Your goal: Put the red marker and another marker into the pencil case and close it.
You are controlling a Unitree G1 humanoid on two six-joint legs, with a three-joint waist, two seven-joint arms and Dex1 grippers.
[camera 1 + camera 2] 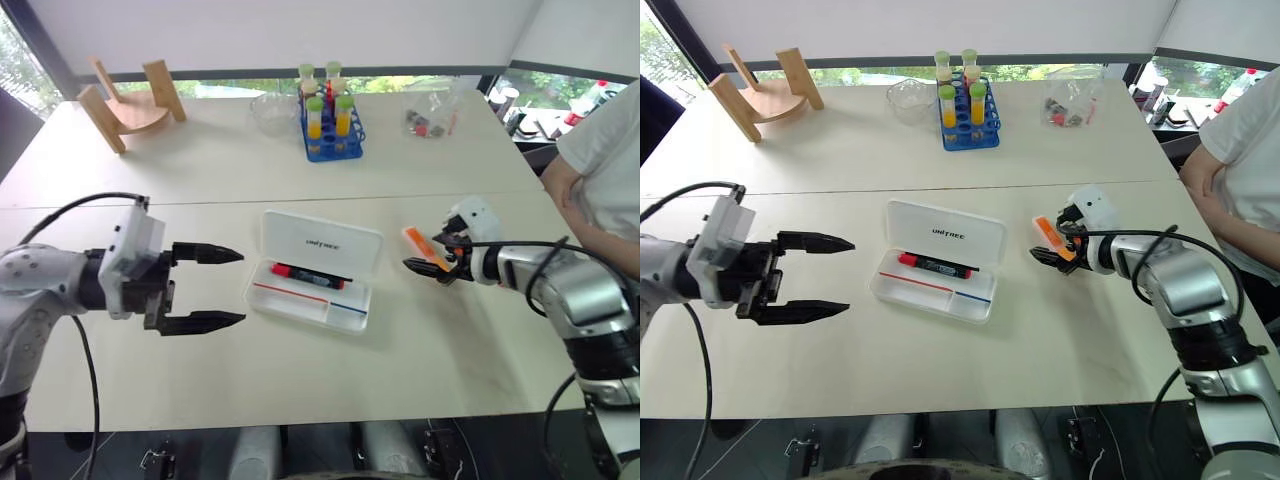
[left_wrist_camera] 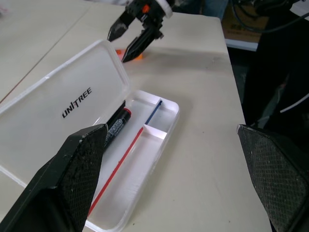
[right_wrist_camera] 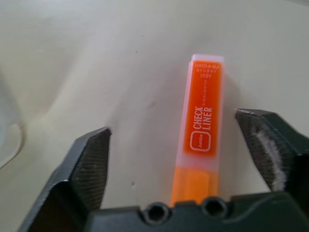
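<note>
The pencil case lies open mid-table, its lid tipped back. Inside its tray rests the red marker, black and red. To the left of the case my left gripper hangs open and empty, pointing at the case. Right of the case, the orange marker lies flat on the table. My right gripper is open and low over it, one finger on each side, not touching. The left wrist view looks across the open case to the right gripper.
At the back stand a blue rack of test tubes, a clear bowl, a clear bag of small parts and a wooden stand. A person in white stands at the table's right edge.
</note>
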